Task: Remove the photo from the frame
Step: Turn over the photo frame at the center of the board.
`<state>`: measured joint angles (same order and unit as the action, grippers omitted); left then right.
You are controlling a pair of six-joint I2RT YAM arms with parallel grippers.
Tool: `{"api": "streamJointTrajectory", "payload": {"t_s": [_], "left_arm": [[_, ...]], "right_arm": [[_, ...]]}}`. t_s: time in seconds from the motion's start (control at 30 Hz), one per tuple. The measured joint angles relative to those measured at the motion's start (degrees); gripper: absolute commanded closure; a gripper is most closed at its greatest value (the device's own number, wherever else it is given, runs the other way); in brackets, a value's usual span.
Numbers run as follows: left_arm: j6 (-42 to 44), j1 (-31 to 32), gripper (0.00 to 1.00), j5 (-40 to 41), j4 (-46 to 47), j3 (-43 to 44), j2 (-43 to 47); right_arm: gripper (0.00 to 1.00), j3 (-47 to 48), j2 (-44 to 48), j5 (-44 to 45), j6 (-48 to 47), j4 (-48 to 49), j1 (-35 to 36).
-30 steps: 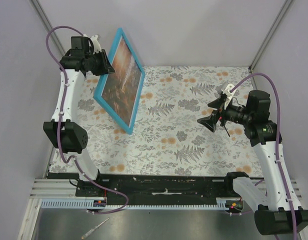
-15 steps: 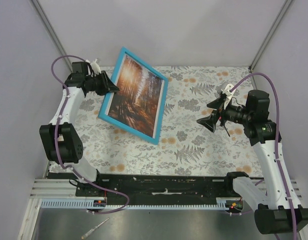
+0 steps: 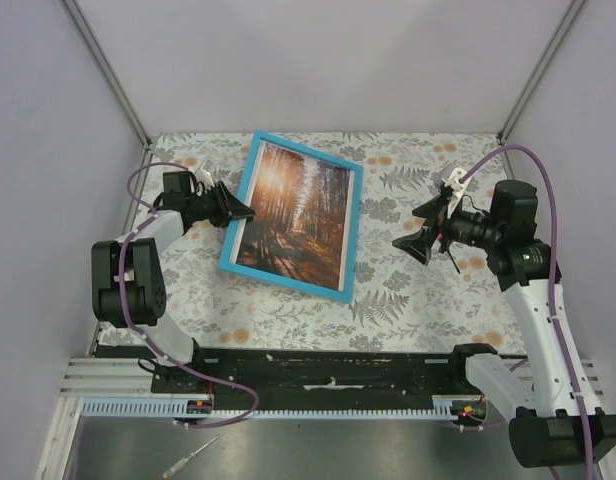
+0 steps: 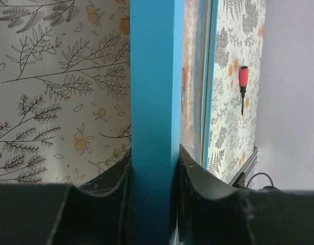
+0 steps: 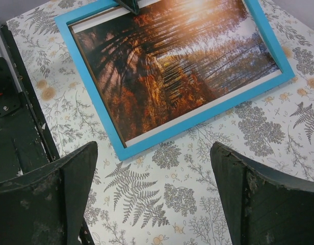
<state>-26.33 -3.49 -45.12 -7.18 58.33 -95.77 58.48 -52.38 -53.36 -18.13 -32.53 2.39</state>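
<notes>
Table cover (image 3: 418, 300): floral print with ferns and orange blossoms, spread over the whole work surface.
Frame (image 3: 284, 283): bright-blue border, face up on the cover left of centre, turned so its near-right corner points toward the arm bases; whether its left side touches the cover cannot be told.
Photo (image 3: 293, 215): autumn forest path, sitting inside the frame, a thin white edge showing against the blue.
Right gripper (image 3: 406, 245): hovers above the cover, right of the frame and apart from it, fingers spread wide with nothing between them.
Left gripper (image 3: 243, 210): at the frame's left side, fingers (image 4: 198, 178) clamped on the blue border from both faces.
</notes>
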Motion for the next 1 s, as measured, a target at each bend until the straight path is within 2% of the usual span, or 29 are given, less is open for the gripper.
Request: {"api": "streamJointTrajectory", "payload": {"t_s": [0.2,0.43,0.83,1.0], "left_arm": [[-1.33,0.02,0.98,-0.09,6.97,-5.11,-1.79],[-1.55,1.11,0.98,1.55,10.62,-7.82,-2.89],[-3.76,10.54,0.97,6.82,12.09,-10.1,-5.01],[-4.24,12.98,0.92,8.9,12.17,-10.16,-5.05]], "right_arm": [[0.02,0.0,-1.18,-0.39,0.57,0.83,0.0],[0.02,0.0,-2.86,-0.85,1.49,2.14,0.0],[0.02,-4.15,-1.88,-0.92,2.45,5.46,0.0],[0.02,-5.62,-1.46,-0.83,2.71,6.86,0.0]]}}
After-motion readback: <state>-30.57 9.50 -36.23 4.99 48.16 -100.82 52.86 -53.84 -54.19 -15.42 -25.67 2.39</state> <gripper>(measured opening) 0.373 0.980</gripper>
